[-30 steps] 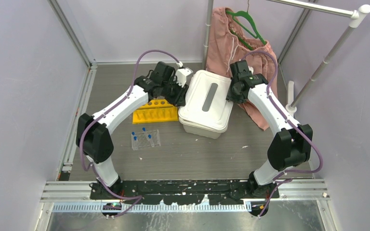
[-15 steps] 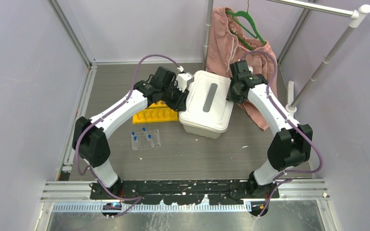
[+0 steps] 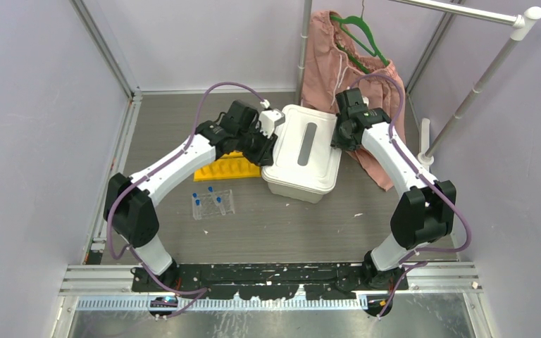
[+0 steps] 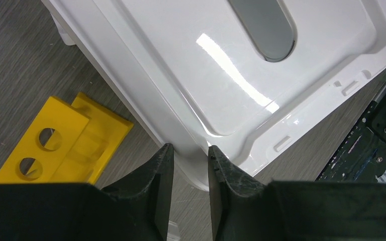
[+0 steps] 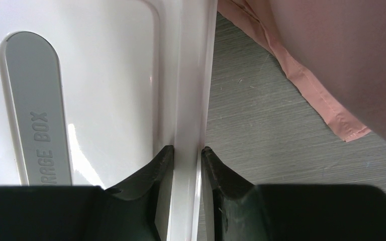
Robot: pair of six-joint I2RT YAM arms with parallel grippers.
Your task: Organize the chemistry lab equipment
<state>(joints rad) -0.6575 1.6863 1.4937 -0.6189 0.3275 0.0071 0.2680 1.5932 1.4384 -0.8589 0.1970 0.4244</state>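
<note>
A white storage box with a grey-handled lid (image 3: 303, 151) stands mid-table. My left gripper (image 3: 267, 144) is closing on the lid's left rim near a corner (image 4: 188, 149), with the rim between its fingers. My right gripper (image 3: 338, 139) is closing on the lid's right rim (image 5: 186, 149). The yellow tube rack (image 3: 225, 169) lies just left of the box and also shows in the left wrist view (image 4: 55, 143). The clear grid rack (image 3: 213, 204) with small blue-capped tubes (image 3: 209, 189) sits nearer to me. The squeeze bottle, glassware and white cup are out of view.
Pink shorts (image 3: 345, 63) on a green hanger (image 3: 363, 35) hang behind the box's right side, close to my right arm, and show in the right wrist view (image 5: 331, 50). A metal clothes rail (image 3: 479, 84) slants at the right. Walls enclose the table.
My left arm has shifted a little toward me at the box's left edge, over the yellow rack. My right arm and the box have stayed put.
</note>
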